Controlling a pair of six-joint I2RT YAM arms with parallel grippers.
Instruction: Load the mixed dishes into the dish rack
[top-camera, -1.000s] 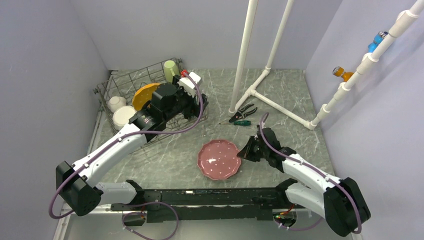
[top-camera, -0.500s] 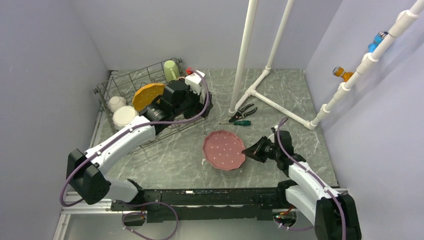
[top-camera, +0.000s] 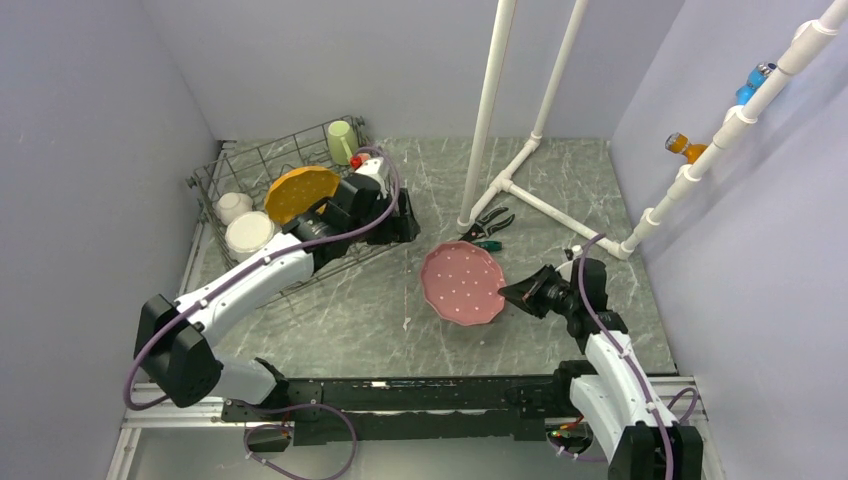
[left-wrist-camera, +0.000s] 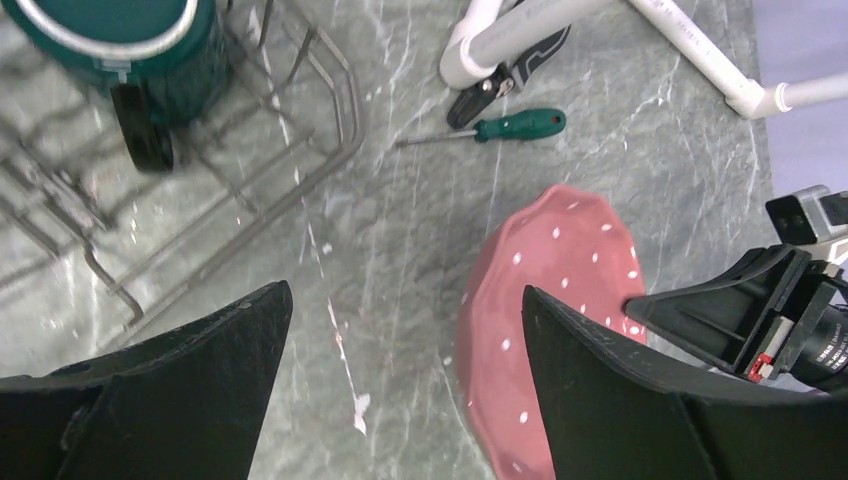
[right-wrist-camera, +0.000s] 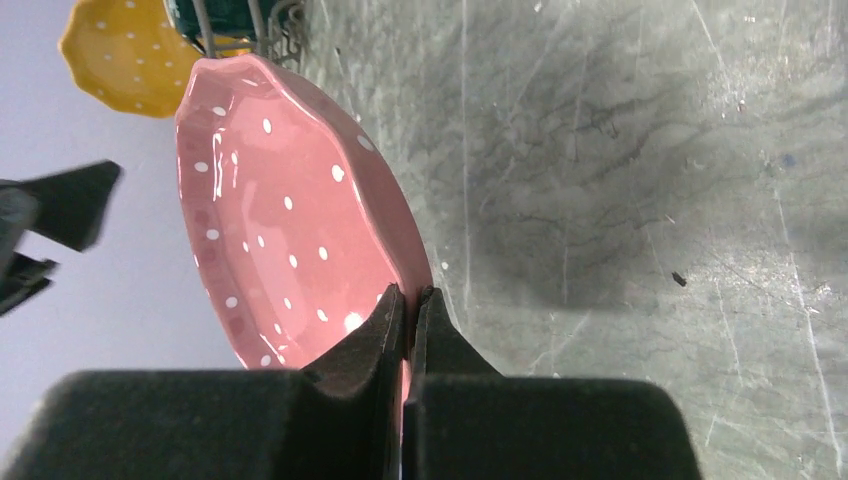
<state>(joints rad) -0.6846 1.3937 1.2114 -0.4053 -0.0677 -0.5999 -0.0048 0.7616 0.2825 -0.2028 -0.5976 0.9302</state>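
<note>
The left arm (top-camera: 250, 275) stretches forward and rightward from its base, and the left claw (left-wrist-camera: 405, 300) tilts downward with its fingers spread wide. The right arm (top-camera: 610, 350) rises steeply, elbow bent. The right claw (right-wrist-camera: 408, 298) points left, pinched on the rim of a pink dotted plate (right-wrist-camera: 290, 220).

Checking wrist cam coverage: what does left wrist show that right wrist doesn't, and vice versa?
Left wrist only: green screwdriver and pliers by the white pipe. Right wrist only: orange plate. Both: pink plate, tilted, its rim pinched by the right gripper, above the marble table.
</note>
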